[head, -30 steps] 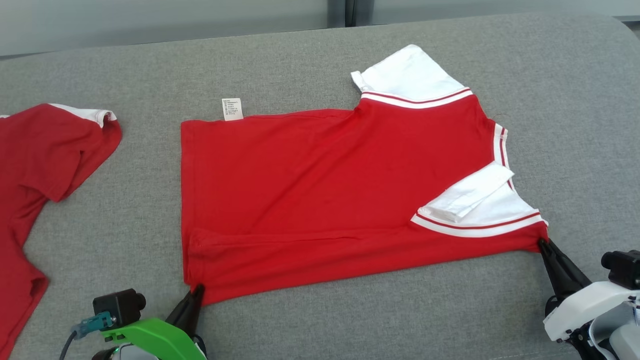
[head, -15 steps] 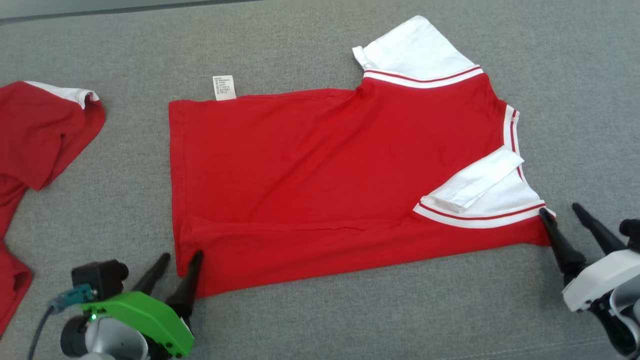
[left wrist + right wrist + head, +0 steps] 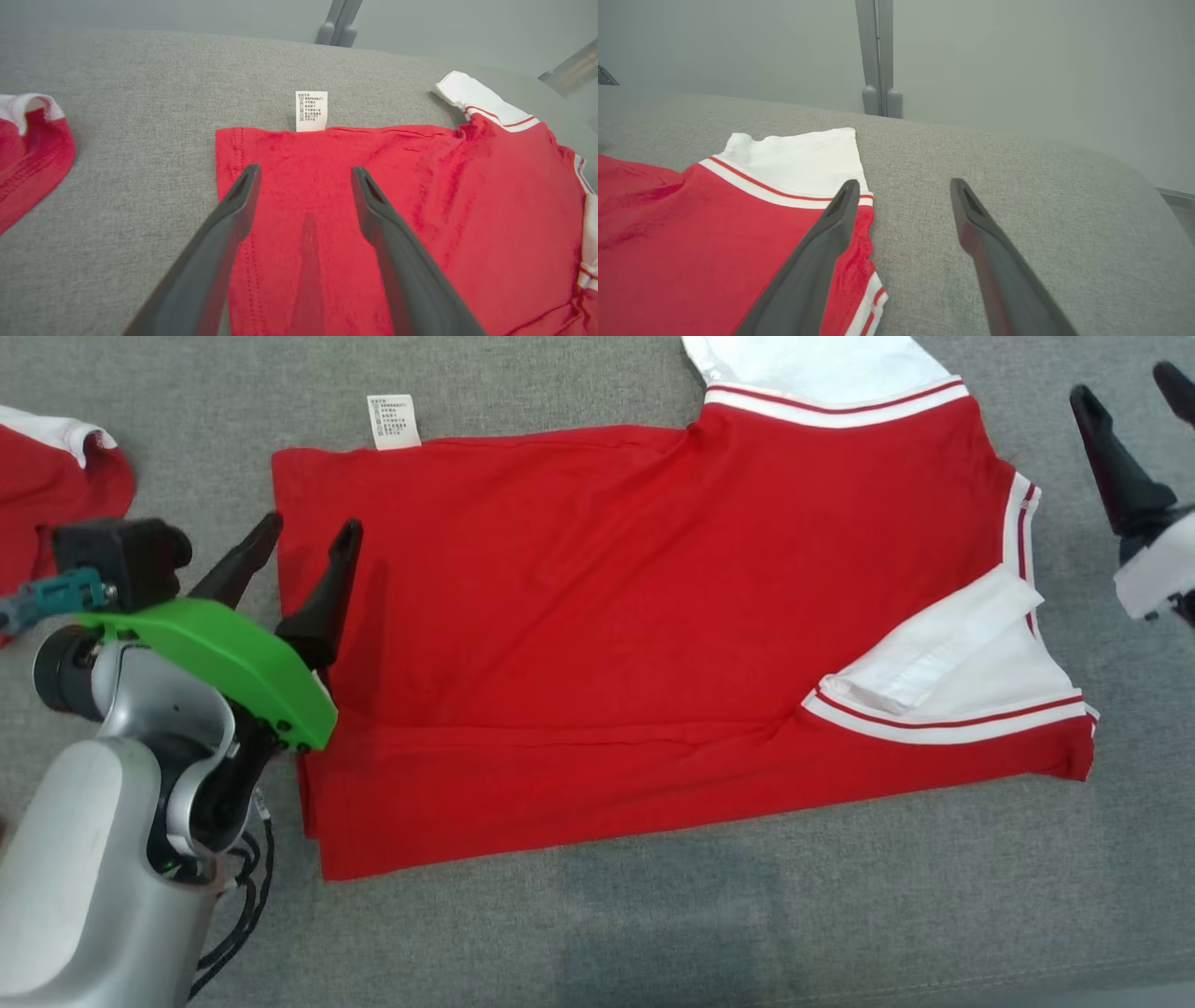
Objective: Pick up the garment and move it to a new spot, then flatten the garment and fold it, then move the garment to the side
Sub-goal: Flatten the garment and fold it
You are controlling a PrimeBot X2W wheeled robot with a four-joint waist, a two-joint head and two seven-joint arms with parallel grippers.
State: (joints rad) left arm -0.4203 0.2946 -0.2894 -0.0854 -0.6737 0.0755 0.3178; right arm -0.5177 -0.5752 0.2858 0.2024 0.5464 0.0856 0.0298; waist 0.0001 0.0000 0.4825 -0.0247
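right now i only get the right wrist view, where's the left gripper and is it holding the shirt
Observer: The left gripper is open over the hem end of the red shirt, with nothing between its fingers.
Operator: ok anything else lying around that i cant see
Observer: Yes, a second red garment lies further to the left, apart from the shirt.
Operator: which edge has the tag
Observer: A white care label sticks out from the far long edge, near the hem end.
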